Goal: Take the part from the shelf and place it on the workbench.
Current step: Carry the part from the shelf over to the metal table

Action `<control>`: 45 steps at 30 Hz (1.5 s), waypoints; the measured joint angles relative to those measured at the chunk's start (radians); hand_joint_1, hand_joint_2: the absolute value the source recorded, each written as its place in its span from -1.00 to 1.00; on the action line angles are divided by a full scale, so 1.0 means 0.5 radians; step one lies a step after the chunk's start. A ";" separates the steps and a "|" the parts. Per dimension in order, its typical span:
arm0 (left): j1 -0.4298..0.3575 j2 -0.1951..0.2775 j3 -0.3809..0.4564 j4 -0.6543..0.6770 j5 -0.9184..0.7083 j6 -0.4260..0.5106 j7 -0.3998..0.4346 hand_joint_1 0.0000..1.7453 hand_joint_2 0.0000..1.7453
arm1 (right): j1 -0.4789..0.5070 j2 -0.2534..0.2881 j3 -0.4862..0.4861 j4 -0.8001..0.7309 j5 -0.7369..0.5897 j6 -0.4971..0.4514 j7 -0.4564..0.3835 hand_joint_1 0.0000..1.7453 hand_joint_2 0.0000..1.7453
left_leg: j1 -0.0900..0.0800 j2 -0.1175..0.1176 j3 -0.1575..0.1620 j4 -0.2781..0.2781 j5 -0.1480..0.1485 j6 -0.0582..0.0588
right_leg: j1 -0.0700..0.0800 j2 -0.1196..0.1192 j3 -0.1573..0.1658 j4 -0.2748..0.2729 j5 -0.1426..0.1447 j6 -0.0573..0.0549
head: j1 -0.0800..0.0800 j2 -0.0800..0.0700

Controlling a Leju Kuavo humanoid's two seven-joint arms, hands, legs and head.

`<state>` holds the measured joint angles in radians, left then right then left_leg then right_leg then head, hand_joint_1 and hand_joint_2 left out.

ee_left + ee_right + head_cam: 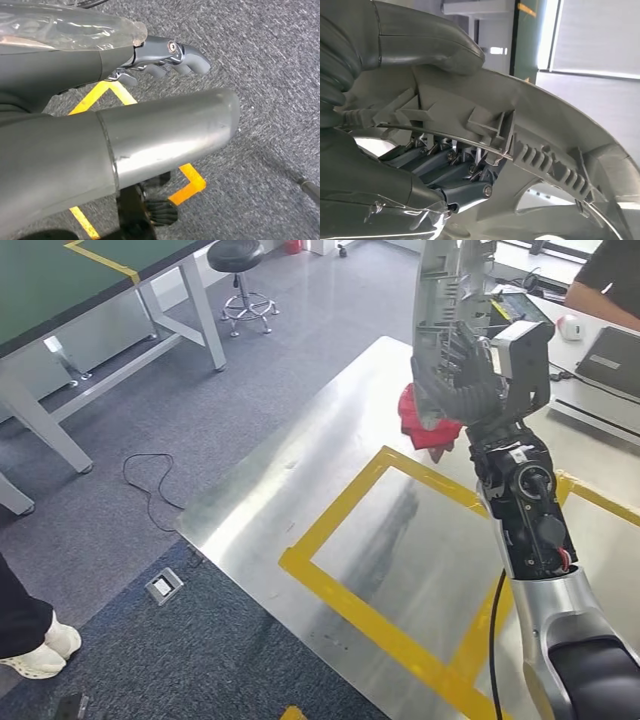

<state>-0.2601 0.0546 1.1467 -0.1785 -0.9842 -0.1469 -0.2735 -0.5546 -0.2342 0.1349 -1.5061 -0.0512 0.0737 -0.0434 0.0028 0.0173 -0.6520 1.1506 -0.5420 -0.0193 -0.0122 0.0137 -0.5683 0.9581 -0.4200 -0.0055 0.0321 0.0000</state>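
Head view: right arm [540,570] comes up from lower right, forearm raised steeply over the workbench [302,490]. Right hand [460,380] sits at the top of it, fingers wrapped round the part [445,300], a grey ribbed plastic piece. Part stands nearly upright, long axis running up and out of frame, held in the air above the far side of the yellow tape rectangle [355,605]. Red cloth [424,425] just behind the hand. A person's arm [604,290] at top right, a shoe [41,650] at lower left.

L wrist view: left hand [166,55] hangs over grey carpet [264,75], fingers loosely curled, nothing in them.

R wrist view: right hand's fingers [452,175] under the part, thumb [429,42] over it, clamping its ribbed edge.
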 joint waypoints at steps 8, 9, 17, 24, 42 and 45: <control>0.004 0.003 0.000 0.000 -0.001 0.000 0.000 -1.00 -1.00 | 0.034 0.000 -0.025 -0.025 0.022 -0.006 0.012 1.00 1.00 | 0.003 -0.118 0.147 -0.339 0.213 0.038 | 0.002 0.143 -0.016 0.002 0.015 0.013 | -0.027 0.000; 0.004 0.003 0.000 0.000 -0.001 0.000 0.000 -1.00 -1.00 | 0.036 -0.001 -0.032 -0.031 0.031 -0.006 0.014 1.00 1.00 | 0.000 -0.127 0.164 -0.377 0.216 0.042 | 0.000 0.158 -0.022 0.001 0.018 0.022 | -0.025 0.000; 0.001 -0.001 0.000 -0.001 -0.010 -0.002 -0.001 -1.00 -1.00 | 0.079 -0.016 -0.080 -0.075 0.067 -0.006 0.035 1.00 1.00 | -0.004 0.010 0.177 -0.415 0.234 0.100 | 0.003 -0.001 -0.254 0.528 -0.266 0.093 | 0.033 0.000; 0.000 -0.007 0.000 -0.001 -0.016 -0.004 0.000 -1.00 -1.00 | 0.130 -0.044 -0.123 -0.129 0.075 -0.009 0.054 1.00 1.00 | -0.019 0.116 0.193 -0.399 0.208 0.081 | 0.027 -0.119 0.013 0.015 -0.014 0.063 | 0.077 0.000; -0.011 -0.002 0.000 -0.001 -0.025 -0.006 0.001 -1.00 -1.00 | 0.176 -0.076 -0.195 -0.217 0.113 -0.022 0.105 1.00 1.00 | -0.002 -0.116 0.173 -0.395 0.226 0.060 | 0.003 0.210 -0.023 -0.017 0.034 0.042 | -0.020 0.000; -0.018 -0.005 0.000 -0.001 -0.024 -0.006 0.001 -1.00 -1.00 | 0.182 -0.089 -0.208 -0.227 0.112 -0.023 0.109 1.00 1.00 | 0.006 -0.057 0.181 -0.420 0.241 0.095 | 0.009 0.111 -0.086 0.122 -0.062 0.069 | 0.002 0.000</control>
<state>-0.2690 0.0522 1.1467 -0.1788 -0.9964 -0.1499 -0.2729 -0.4634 -0.2787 0.0309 -1.6196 0.0050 0.0624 0.0112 0.0055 -0.0113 -0.5613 0.9404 -0.4215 0.0282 -0.0075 0.0690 -0.6113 1.0190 -0.4512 0.0288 0.0330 0.0000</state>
